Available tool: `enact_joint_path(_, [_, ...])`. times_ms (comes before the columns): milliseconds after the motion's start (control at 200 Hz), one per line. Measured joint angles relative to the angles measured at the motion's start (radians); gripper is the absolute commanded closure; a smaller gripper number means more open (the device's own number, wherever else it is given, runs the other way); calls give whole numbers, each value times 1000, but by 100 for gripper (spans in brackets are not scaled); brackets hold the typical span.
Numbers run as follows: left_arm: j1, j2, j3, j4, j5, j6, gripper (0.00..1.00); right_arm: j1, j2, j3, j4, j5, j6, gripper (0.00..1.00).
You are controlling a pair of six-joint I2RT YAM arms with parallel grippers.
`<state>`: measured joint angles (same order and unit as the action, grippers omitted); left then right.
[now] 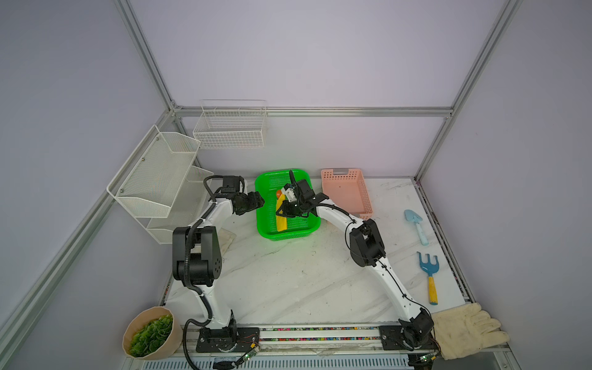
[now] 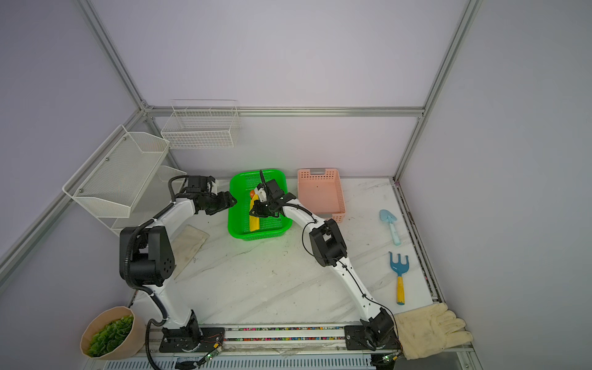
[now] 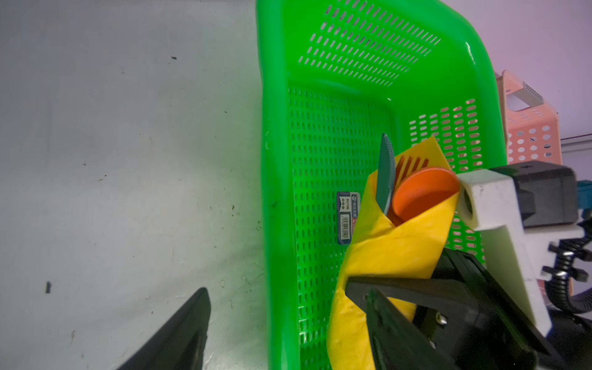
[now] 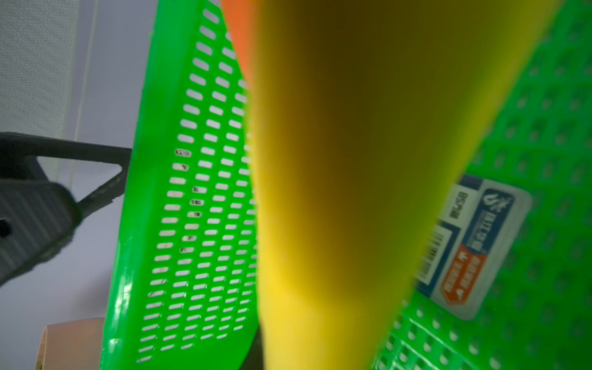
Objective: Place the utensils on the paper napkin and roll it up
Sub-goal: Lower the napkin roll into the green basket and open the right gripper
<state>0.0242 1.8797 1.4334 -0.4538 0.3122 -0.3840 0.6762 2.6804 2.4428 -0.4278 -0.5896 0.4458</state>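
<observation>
While the right gripper (image 1: 284,209) is clamped across the middle of the paper napkin (image 3: 394,250), the sheet is wound into a tube inside the green basket (image 1: 262,224), which sits at the far edge of the counter (image 1: 288,282). The utensils (image 1: 278,193) poke from the tube's far end: teal knife (image 3: 386,173), orange fork (image 3: 411,163), orange spoon (image 3: 423,192). The left gripper (image 1: 261,202), jaws wide and empty, is at the basket's left wall.
</observation>
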Motion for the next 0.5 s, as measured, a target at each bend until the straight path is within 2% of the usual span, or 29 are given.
enact_joint_path(170, [0, 39, 1, 5, 13, 0, 24, 17, 35, 52, 9, -5, 32, 100])
enact_joint_path(500, [0, 99, 1, 31, 55, -3, 32, 44, 80, 68, 18, 4, 82, 100])
